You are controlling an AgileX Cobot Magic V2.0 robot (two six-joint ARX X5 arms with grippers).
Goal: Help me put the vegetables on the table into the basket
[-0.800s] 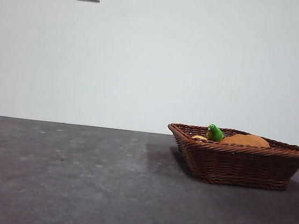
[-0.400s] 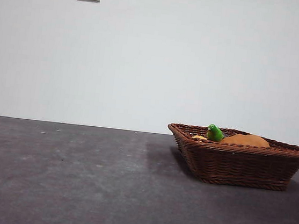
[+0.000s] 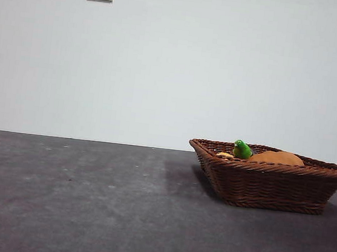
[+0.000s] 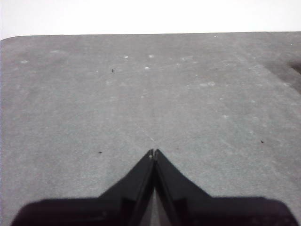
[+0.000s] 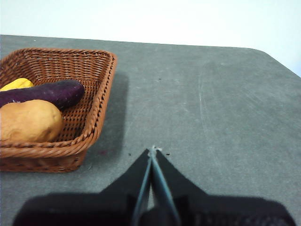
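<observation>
The left gripper [image 4: 154, 152] is matte black, its two jaws tapering from a wide dark base to thin pointed tips. The right gripper [image 5: 153, 149] looks the same: black, wedge-shaped jaws with a pale, slightly bluish edge along their inner faces.

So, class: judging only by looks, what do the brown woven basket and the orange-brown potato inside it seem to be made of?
The brown woven basket looks like wicker or rattan: interlaced strands, a braided rim, slight sheen. It could be plastic imitation. The orange-brown potato seems to be moulded plastic or foam: an even colour and a smooth matte skin without blemishes, so probably a toy.
</observation>
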